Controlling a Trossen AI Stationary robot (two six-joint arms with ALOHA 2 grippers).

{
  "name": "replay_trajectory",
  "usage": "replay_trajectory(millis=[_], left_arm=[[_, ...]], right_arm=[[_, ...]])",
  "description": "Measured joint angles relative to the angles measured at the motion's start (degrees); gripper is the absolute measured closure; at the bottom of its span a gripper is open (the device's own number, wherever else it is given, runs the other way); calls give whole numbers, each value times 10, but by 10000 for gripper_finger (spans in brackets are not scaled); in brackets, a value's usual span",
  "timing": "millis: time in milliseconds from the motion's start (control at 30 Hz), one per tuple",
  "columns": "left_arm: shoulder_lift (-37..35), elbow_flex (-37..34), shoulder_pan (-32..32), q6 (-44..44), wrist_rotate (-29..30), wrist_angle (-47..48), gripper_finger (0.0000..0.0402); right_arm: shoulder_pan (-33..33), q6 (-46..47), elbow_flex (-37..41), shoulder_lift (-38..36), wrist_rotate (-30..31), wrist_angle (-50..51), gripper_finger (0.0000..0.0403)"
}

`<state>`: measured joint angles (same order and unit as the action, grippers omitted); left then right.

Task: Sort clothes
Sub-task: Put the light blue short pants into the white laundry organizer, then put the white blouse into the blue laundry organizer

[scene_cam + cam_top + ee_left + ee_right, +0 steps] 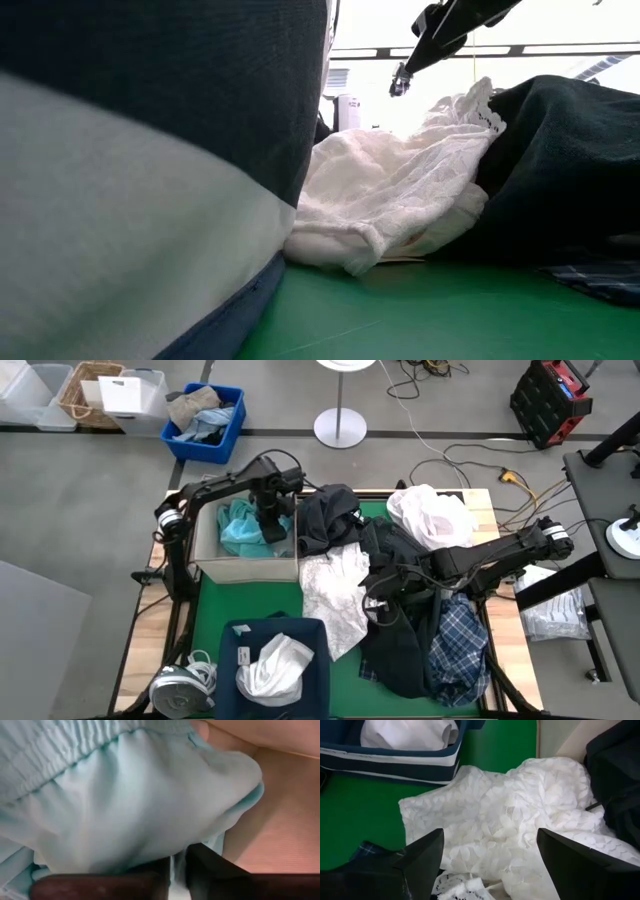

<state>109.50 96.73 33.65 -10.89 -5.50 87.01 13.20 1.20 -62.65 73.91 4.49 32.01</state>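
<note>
Beige bin [215, 568] — light teal garment [238, 525] inside, left gripper [272, 526] pinching it. Navy bin [230, 660] — white garment [272, 666] inside. Loose on green mat [215, 603] — dark clothes [400, 645], white lace garment [515, 815] under right gripper [490, 855], fingers spread.

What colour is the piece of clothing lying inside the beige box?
Light teal. The garment in the beige box fills the left wrist view, where the colour shows best.

left gripper [272, 525] tips buried in teal garment [240, 525]
</note>
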Motion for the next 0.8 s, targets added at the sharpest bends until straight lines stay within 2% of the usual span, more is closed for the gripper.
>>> replay_trajectory(millis=[267,400,533,800], left_arm=[[-19,0,0,3,3,5,269],[-29,0,0,4,4,26,236],[-47,0,0,4,4,30,223],[-121,1,0,-2,4,9,221]], right_arm=[[0,4,0,0,0,0,76],[0,4,0,0,0,-3,78],[0,4,0,0,0,-14,82],[-3,7,0,9,1,-74,69]])
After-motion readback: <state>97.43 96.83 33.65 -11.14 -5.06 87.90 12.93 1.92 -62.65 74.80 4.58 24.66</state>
